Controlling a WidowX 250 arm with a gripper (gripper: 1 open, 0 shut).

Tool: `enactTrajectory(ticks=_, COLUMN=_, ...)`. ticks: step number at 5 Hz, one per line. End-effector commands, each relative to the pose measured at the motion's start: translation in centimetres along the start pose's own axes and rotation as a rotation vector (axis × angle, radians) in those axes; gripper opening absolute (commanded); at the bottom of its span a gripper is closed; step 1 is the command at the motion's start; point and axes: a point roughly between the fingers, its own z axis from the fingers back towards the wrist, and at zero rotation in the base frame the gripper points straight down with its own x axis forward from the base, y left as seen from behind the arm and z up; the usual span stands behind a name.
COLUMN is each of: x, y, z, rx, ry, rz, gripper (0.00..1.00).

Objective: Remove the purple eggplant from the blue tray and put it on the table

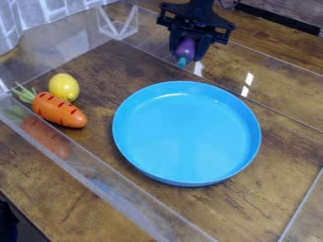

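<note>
The eggplant (pixel 187 48) (stem end lowest) points downward, long axis near vertical.

A bright orange toy carrot with dark marks across its body and a green leafy top (pixel 59 110) lies at the left side of the view. Its green top points to the upper left, and its thick orange body goes toward the lower right. Just beside it, a little higher in the view, there is a small, rounded yellow toy lemon (pixel 62 87). A clear, see-through plastic wall (pixel 94 175) runs slantwise from the left side to the lower part of the view, and the carrot is near this wall.
</note>
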Motion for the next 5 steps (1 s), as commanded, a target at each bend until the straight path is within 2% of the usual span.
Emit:
enactTrajectory(ticks=1, x=1.4, y=2.5, z=2.3, rx=0.012, ry=-0.057, rz=0.04, gripper=0.0)
enactTrajectory(ticks=3, x=1.2, y=5.9, z=2.6, rx=0.083, ry=-0.032, rz=0.062, gripper=0.0)
enactTrajectory(ticks=4, x=1.4, y=7.4, z=1.8, rx=0.128, ry=-0.012, rz=0.07, gripper=0.0)
enactTrajectory(ticks=5, x=2.3, y=8.7, z=0.6, rx=0.176, ry=0.007, rz=0.081, gripper=0.0)
